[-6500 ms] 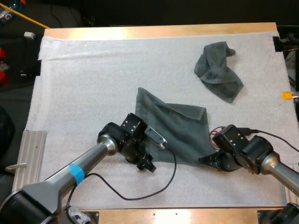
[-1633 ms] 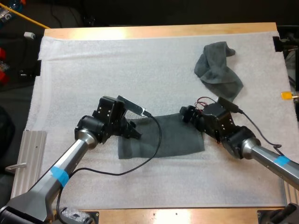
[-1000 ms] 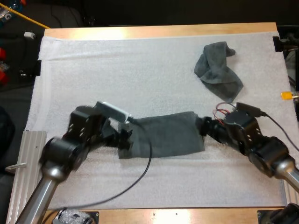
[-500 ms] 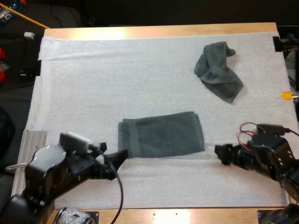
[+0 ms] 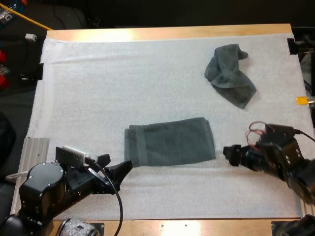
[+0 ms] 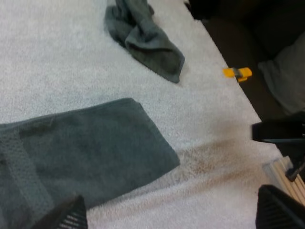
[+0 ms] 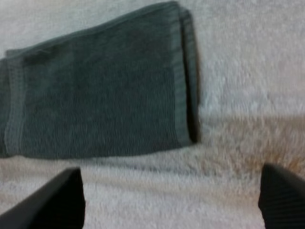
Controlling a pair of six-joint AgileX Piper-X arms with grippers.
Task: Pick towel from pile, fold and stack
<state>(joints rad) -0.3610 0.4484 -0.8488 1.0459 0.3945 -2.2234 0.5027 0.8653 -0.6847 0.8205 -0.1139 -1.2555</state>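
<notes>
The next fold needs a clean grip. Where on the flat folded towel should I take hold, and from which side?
Probably the near corners of its short ends. The folded towel lies flat as a long strip, so only edges offer purchase. Left gripper comes from its left end, right gripper from its right.

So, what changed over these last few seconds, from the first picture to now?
The towel that lay spread out is now a folded towel in the middle of the mat. Both grippers let go of it and rose higher above the table, both open. The crumpled towel at the far right stayed where it was.
</notes>
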